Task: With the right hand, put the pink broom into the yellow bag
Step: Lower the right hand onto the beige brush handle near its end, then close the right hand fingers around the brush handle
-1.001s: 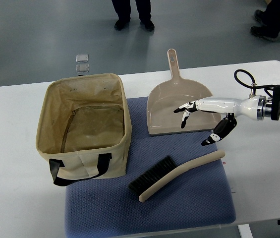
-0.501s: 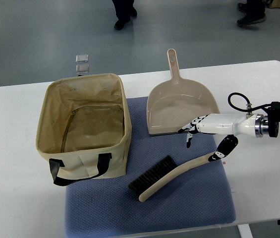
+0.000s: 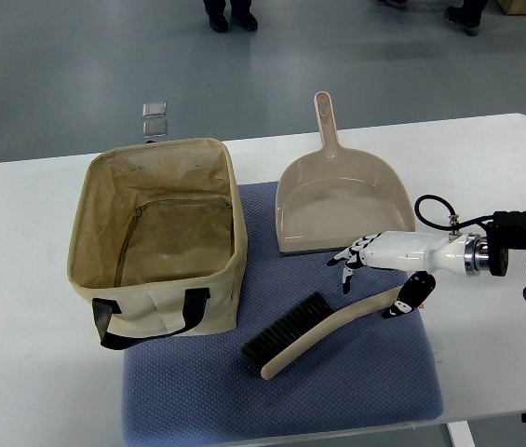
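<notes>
The right robot hand (image 3: 374, 265) is coming in from the right edge of the picture and is hovering low over the blue mat (image 3: 356, 382). Its fingers (image 3: 348, 258) are spread out and pointing to the left, and they are holding nothing. The thumb (image 3: 402, 301) is pointing down and is touching, or almost touching, the handle end of the pink broom (image 3: 323, 331); from this view I cannot tell if there is real contact.

The pink broom is lying flat on the blue mat, in a slanted position. Its dark bristles (image 3: 286, 328) are pointing to the lower left, and its light handle is running up to the right, toward the right robot hand. It is lying outside the yellow bag (image 3: 155, 237), just beside the bag's right lower corner but not touching it.

The yellow bag is standing open mostly on the blue mat, on the left side, with its black strap (image 3: 146, 317) hanging on the near wall. Nearly all of its base is resting on the left part of the blue mat.

A beige dustpan (image 3: 342, 200) is lying behind the broom, partly on the mat, with its handle pointing away from the robot. The fingers of the right robot hand are just in front of the dustpan's open edge.
</notes>
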{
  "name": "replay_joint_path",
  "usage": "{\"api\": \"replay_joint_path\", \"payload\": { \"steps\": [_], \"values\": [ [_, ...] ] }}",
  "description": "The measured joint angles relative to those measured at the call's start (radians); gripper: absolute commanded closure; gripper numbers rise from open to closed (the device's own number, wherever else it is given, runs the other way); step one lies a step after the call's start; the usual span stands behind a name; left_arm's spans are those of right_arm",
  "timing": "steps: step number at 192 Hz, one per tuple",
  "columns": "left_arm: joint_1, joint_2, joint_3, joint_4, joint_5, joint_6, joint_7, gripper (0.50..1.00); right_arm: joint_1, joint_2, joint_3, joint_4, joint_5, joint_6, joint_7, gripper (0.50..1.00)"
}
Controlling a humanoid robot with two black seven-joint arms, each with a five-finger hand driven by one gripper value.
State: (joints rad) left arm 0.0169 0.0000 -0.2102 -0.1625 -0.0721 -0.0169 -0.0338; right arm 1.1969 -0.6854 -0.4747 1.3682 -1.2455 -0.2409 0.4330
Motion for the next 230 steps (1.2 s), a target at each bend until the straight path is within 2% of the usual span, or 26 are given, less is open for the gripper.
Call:
{"api": "replay_joint_path", "payload": {
  "steps": [72,92,99,111,142,163,182,196,211,230],
  "values": [
    [0.0,0.0,0.0,0.0,0.0,0.0,0.0,0.5,-0.032,0.021,0.007,-0.032,-0.007,-0.034,-0.034,0.581],
    [0.0,0.0,0.0,0.0,0.0,0.0,0.0,0.5,-0.033,0.021,0.007,-0.035,-0.019,-0.035,-0.035,0.599],
    [0.0,0.0,0.0,0.0,0.0,0.0,0.0,0.5,-0.033,0.021,0.007,-0.035,-0.026,-0.035,-0.035,0.634],
    [0.0,0.0,0.0,0.0,0.0,0.0,0.0,0.5,-0.036,0.021,0.007,-0.035,-0.039,-0.035,-0.036,0.664],
    [0.0,0.0,0.0,0.0,0.0,0.0,0.0,0.5,-0.04,0.021,0.007,-0.035,-0.057,-0.035,-0.036,0.718],
    [0.0,0.0,0.0,0.0,0.0,0.0,0.0,0.5,-0.04,0.021,0.007,-0.035,-0.059,-0.034,-0.036,0.795],
    [0.0,0.0,0.0,0.0,0.0,0.0,0.0,0.5,-0.04,0.021,0.007,-0.035,-0.06,-0.033,-0.036,0.842],
    [0.0,0.0,0.0,0.0,0.0,0.0,0.0,0.5,-0.038,0.021,0.007,-0.035,-0.06,-0.032,-0.033,0.857],
    [0.0,0.0,0.0,0.0,0.0,0.0,0.0,0.5,-0.038,0.02,0.007,-0.035,-0.06,-0.032,-0.029,0.901],
    [0.0,0.0,0.0,0.0,0.0,0.0,0.0,0.5,-0.037,0.018,0.007,-0.034,-0.059,-0.032,-0.026,0.991]
  ]
}}
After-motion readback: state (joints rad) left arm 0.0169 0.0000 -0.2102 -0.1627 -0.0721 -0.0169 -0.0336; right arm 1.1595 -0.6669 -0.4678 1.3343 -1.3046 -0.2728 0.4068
